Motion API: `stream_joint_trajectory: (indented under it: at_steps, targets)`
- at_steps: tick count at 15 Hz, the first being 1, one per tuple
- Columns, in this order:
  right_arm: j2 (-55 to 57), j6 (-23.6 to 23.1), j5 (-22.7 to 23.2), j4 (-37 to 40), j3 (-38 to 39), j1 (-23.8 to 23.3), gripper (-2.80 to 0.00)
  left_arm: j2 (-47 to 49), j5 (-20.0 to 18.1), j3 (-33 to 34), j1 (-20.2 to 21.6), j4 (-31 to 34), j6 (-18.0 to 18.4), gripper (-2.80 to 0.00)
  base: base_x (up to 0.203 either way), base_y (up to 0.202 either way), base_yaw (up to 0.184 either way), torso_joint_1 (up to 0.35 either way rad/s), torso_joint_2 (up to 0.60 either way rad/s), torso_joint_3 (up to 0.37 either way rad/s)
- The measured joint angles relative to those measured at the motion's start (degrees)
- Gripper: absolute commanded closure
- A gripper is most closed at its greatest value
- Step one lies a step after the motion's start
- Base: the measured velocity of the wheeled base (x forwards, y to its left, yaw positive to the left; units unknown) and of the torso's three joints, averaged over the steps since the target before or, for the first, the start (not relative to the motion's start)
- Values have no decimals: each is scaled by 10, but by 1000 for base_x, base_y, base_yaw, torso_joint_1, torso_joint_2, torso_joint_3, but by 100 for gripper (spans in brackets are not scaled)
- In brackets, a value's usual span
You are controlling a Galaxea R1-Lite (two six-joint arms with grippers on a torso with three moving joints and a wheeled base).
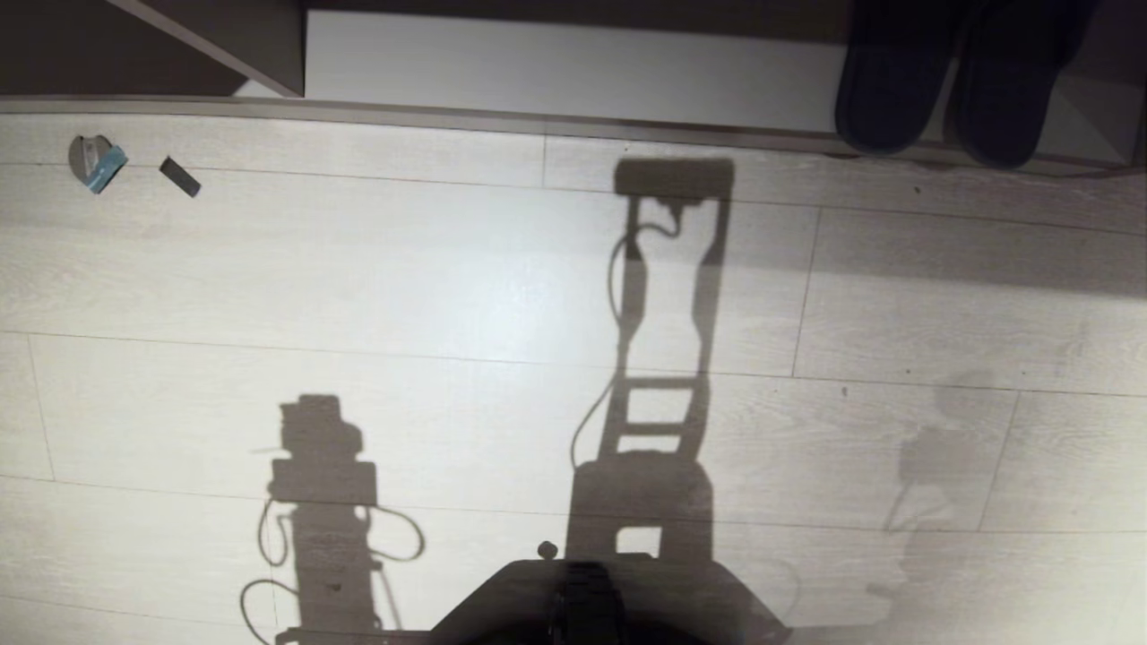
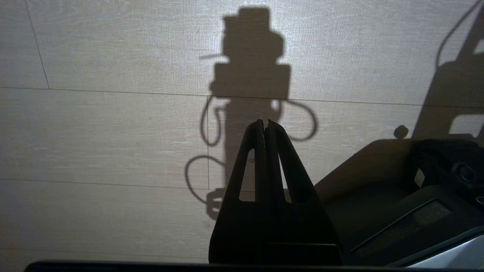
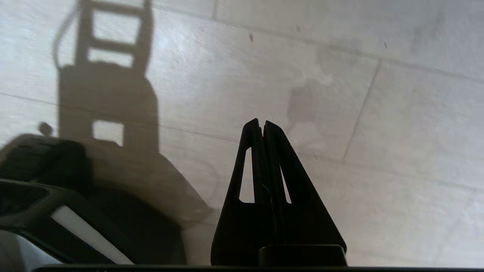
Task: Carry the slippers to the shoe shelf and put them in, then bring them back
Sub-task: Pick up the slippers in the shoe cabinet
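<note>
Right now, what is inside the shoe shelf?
The slippers sit side by side on the shoe shelf's pale base board, heels at its front edge. Their toes and the cubby's depth run out of frame, unseen.

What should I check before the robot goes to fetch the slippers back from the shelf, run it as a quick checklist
1. Slippers in the shoe shelf, side by side at its right end: ok.
2. Heels overhanging the shelf's front edge: ok for grabbing.
3. Left claw shut, empty, over bare floor: ok.
4. Right claw open for a grasp: not ok, shut and empty.
5. Small scraps on the floor far left, off the path: ok.
</note>
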Motion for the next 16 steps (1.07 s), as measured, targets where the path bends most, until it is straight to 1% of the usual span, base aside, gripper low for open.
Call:
stream_joint_trajectory:
  at_steps: [2, 6, 16]
  targets:
    - [-17, -2, -24, 43, 14, 1, 0, 0, 0, 0, 0, 0, 0, 0, 0, 0, 0, 0, 0, 0]
    - [-28, -6, -24, 42, 19, 1, 0, 0, 0, 0, 0, 0, -2, 0, 0, 0, 0, 1, 0, 39]
    - [-31, -3, -23, 43, 20, 1, 0, 0, 1, 0, 0, 0, -2, 0, 0, 0, 0, 2, 3, 198]
